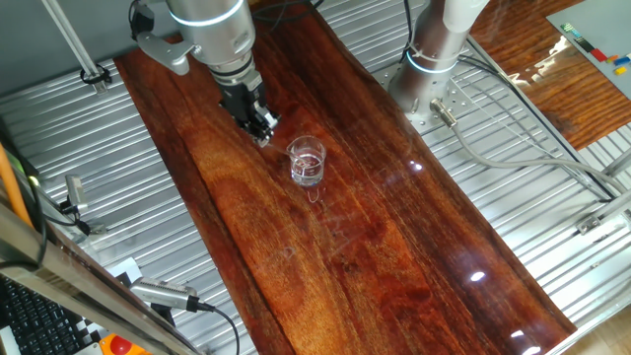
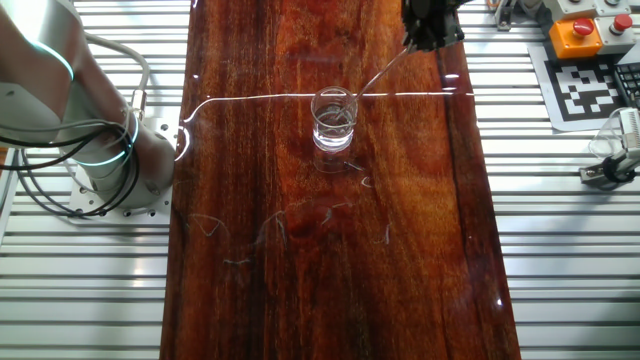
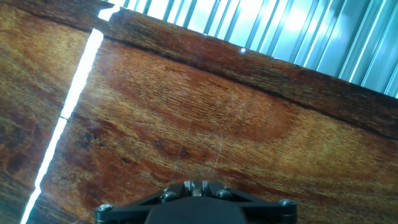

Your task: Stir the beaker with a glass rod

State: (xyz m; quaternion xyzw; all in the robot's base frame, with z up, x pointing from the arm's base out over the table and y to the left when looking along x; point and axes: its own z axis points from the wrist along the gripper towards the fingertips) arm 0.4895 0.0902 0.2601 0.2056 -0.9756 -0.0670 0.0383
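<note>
Already you're gripping the rod [image 2: 385, 67] in the closed claw [image 2: 428, 38] at upper right, its tip reaching the beaker [image 2: 333, 120]; stirring looks underway.

Long, glossy, red-brown wooden board [image 1: 394, 247] laid over a ribbed metal table [image 1: 128, 197], streaked with bright light reflections and faint scratch marks. Near mid-board, upright and directly on the wood: small clear beaker [image 1: 307, 162], touching nothing else on the surface. In the hand view, only bare wood grain and the ribbed metal beyond its edge.
</note>
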